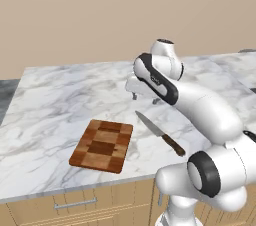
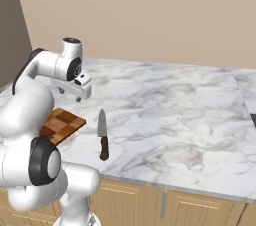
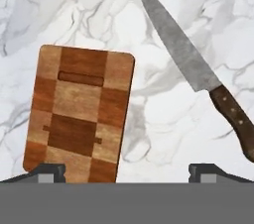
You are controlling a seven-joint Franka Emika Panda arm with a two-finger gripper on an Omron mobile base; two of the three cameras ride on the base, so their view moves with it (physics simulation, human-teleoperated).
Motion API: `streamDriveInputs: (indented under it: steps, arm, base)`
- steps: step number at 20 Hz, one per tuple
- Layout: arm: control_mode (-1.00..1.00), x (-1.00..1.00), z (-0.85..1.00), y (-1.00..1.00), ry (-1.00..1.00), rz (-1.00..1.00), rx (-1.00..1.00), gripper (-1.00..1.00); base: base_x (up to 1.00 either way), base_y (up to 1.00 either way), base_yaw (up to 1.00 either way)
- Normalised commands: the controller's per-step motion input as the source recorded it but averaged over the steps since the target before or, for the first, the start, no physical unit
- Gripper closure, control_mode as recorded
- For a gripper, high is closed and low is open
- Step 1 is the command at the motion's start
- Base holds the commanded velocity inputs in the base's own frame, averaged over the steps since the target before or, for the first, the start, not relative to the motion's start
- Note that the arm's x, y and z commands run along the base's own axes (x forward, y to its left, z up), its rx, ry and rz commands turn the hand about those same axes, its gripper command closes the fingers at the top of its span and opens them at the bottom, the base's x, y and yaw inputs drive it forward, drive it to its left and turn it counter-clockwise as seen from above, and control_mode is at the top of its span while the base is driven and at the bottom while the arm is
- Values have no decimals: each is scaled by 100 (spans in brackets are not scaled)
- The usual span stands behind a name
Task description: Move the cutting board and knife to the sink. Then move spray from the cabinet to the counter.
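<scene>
While claw [image 3: 126, 173] hovers open, knife [image 3: 198, 72] lies beside cutting board [image 3: 79, 114]

Plain beige wall [image 1: 75, 15], dark grey panel [image 2: 9, 30] at left

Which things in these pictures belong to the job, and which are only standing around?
Belong to the job:
- cutting board, flat on the counter
- knife, beside the board, not touching it
- gripper, open, above the counter, holding nothing

Only standing around:
- drawer fronts with metal handles under the counter
- beige wall
</scene>
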Motion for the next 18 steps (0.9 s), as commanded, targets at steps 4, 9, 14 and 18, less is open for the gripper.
streamDriveInputs:
  steps: [4,9,14,18]
  arm:
    - [-100,5,-30,22,11,-11,15,-100]
    - [-100,27,-20,17,0,-6,-7,-100]
    - [-100,28,-18,11,-1,0,-24,-100]
    - [-100,26,-19,9,-1,0,-16,-100]
  base:
    - [0,0,0]
    - [0,0,0]
    - [0,0,0]
    - [0,0,0]
